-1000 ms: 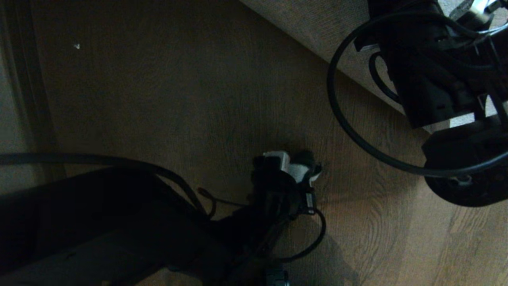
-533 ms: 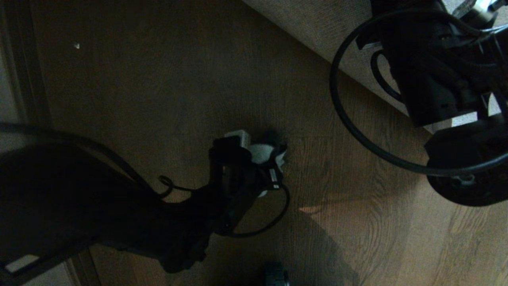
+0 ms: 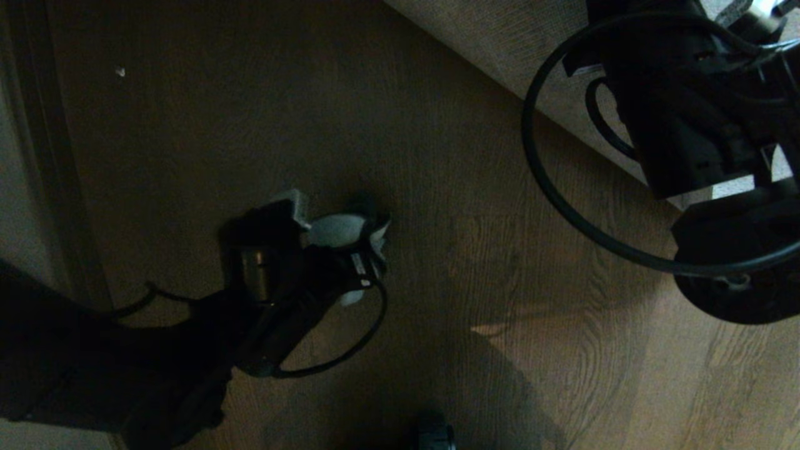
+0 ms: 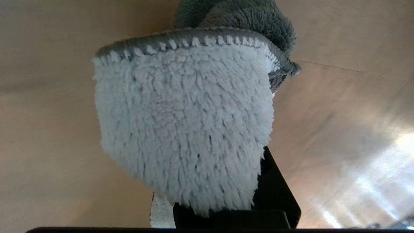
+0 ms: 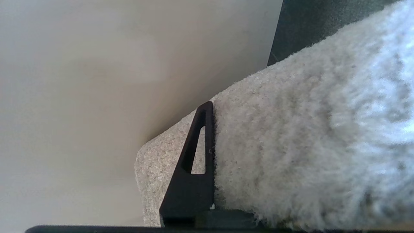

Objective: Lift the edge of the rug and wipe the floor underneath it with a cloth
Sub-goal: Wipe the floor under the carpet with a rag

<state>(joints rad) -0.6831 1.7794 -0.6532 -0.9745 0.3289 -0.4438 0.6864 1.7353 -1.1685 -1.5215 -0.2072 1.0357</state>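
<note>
Looks like a home, a living room perhaps, though it's dim: brown plank floor [image 3: 437, 187], a plush grey rug [image 5: 307, 145] with woven backing, a pale wall [image 5: 97, 81].

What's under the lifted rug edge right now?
Under the rug edge, held up by the right gripper, bare floor shows; the left gripper holds the cloth in the air away from it. Farther under is hidden.

The cloth [image 3: 340, 230] is held above the floor [image 3: 437, 187] at lower left of centre by the left gripper [image 3: 350, 240]. The rug edge [image 3: 500, 56] is raised at upper right by the right gripper [image 5: 210, 161].
</note>
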